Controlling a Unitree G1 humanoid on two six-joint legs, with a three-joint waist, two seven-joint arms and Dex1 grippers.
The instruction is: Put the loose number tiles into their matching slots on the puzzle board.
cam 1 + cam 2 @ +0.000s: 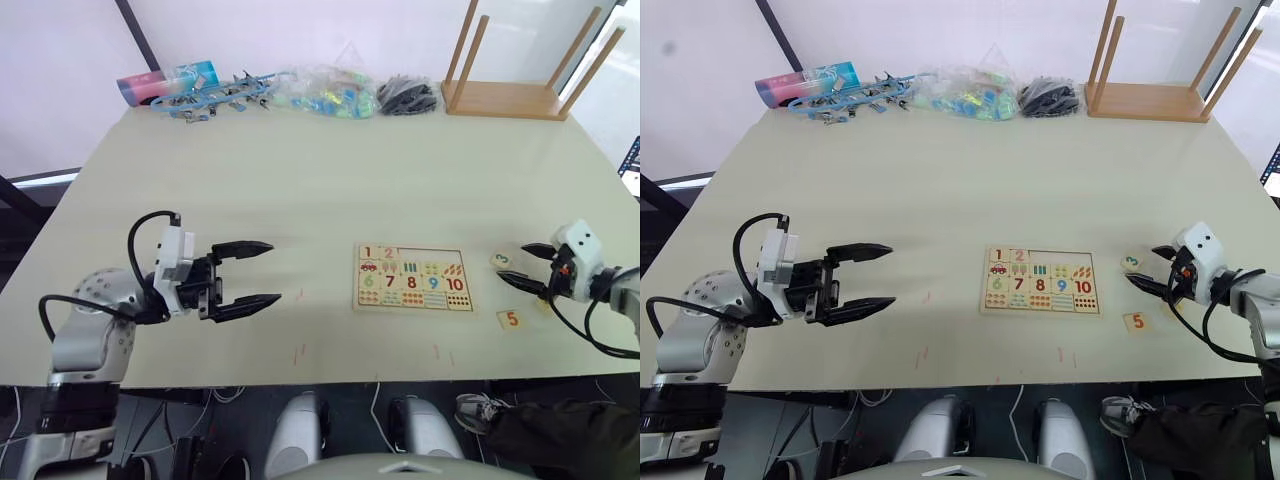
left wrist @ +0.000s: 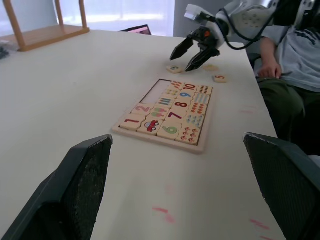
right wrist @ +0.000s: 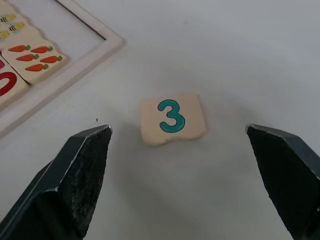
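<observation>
Currently: right gripper (image 3: 177, 150) spread wide, straddling teal 3 tile (image 3: 173, 119) lying flat near tabletop's right edge, just off puzzle board (image 1: 413, 278); descend centred, close squarely on opposite sides. Left gripper (image 1: 258, 272) open, idle

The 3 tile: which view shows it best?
Right wrist view. The 3 tile lies flat on the table, teal digit readable, centred between the open right end effector's fingers. The eye views show it as a small square beside the puzzle board; the left wrist view shows it far off.
</observation>
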